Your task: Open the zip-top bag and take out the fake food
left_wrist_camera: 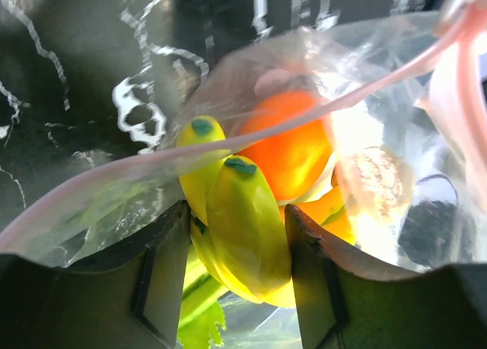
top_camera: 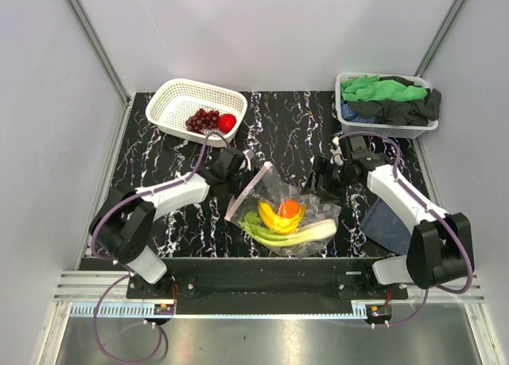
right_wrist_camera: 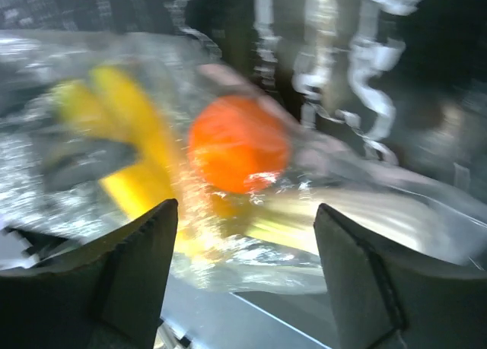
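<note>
Zip-top bag (top_camera: 262, 186) mid-table, mouth toward left gripper (left_wrist_camera: 237, 227); its 2 jaws pinch banana (top_camera: 270, 215), likely to draw it out. Right gripper (right_wrist_camera: 245, 235) spread, empty, at bag's far side. Grapes (top_camera: 203, 120), red fruit (top_camera: 227, 122) in white basket (top_camera: 179, 91).

Table (top_camera: 294, 126), contents by position:

- Zip-top bag (top_camera: 256, 188): centre, between the 2 grippers. Its mouth is at the left gripper (top_camera: 241, 172) and its far side lies before the right gripper (top_camera: 322, 182).
- In the bag: the banana (left_wrist_camera: 243, 227) is between the left jaws, seemingly touching both. The round piece (left_wrist_camera: 293, 155) is just beyond the banana, and the stalks (left_wrist_camera: 202, 311) lie beneath it.
- Right jaws: the bag lies ahead of them, with the round piece facing the gap.
- Basket (top_camera: 171, 102): far left, behind the left gripper. It holds grapes (top_camera: 203, 120) with 1 ball fruit (top_camera: 227, 122) just beside them.
- Bin (top_camera: 382, 129): far right, behind the right gripper, with cloths (top_camera: 390, 91) inside.
- 1 loose cloth (top_camera: 386, 222): right of the bag, under the right arm.
</note>
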